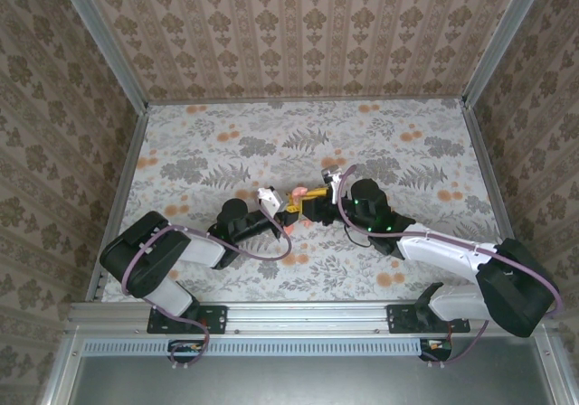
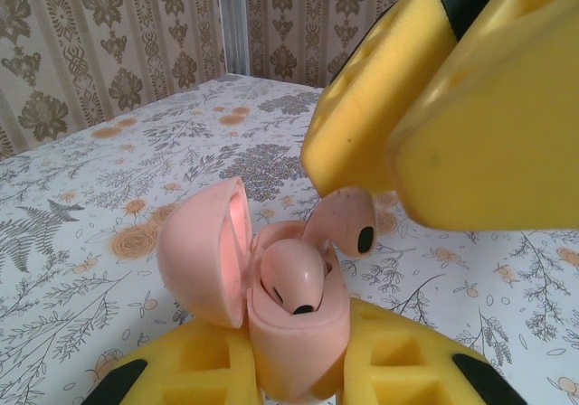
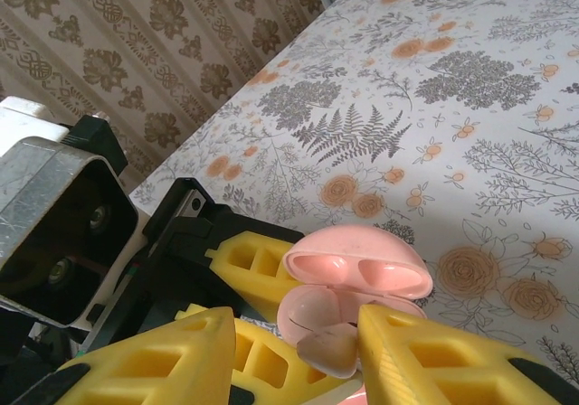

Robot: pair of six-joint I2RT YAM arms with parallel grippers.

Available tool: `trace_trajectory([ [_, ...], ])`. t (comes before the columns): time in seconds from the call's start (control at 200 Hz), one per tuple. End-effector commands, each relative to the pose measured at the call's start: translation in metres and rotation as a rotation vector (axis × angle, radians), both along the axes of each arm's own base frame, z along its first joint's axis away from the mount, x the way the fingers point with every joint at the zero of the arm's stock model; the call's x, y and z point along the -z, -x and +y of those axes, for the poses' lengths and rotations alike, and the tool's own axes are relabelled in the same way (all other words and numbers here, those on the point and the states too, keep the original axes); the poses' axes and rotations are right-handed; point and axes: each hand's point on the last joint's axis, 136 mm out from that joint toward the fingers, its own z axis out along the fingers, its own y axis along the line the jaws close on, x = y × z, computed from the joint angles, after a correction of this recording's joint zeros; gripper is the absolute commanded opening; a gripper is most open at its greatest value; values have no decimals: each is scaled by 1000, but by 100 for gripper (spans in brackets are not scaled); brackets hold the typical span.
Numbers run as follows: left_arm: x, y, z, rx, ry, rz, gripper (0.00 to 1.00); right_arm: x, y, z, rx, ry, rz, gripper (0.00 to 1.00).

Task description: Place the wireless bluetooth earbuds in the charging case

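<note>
Where the two arms meet near the middle of the table (image 1: pixel 217 152), we see the left arm folded at its elbow with the forearm running rightward. The right arm is stretched leftward from its base. The left gripper (image 2: pixel 294 378) is clamped on the lower body of the case (image 2: pixel 289 337), one yellow finger on each side, with the opening facing up. The right gripper (image 2: pixel 371 193) reaches in from above with its fingers open, and an earbud (image 2: pixel 348 222) leans loose in the open case. The case is glossy pale coral, and its lid (image 2: pixel 204 251) is swung open to the left in the left wrist view. A second earbud (image 2: pixel 291 274) already sits in one socket, just beside the loose one.
</note>
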Motion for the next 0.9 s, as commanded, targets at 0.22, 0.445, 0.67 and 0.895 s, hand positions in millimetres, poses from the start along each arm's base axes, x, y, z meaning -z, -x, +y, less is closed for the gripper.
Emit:
trace_trajectory([
  [0.22,-26,0,-1,0,60,-52,7,-27,-3,2,-15,-64,-13,42],
  [0.445,-26,1,-1,5,59,-51,7,-28,-4,1,-11,-68,-4,44],
  [0.67,-25,0,1,-8,56,-51,7,-46,5,-6,-22,-83,-22,44],
  [0.895,-21,-1,2,-16,45,-46,7,-36,11,-28,57,-41,40,47],
])
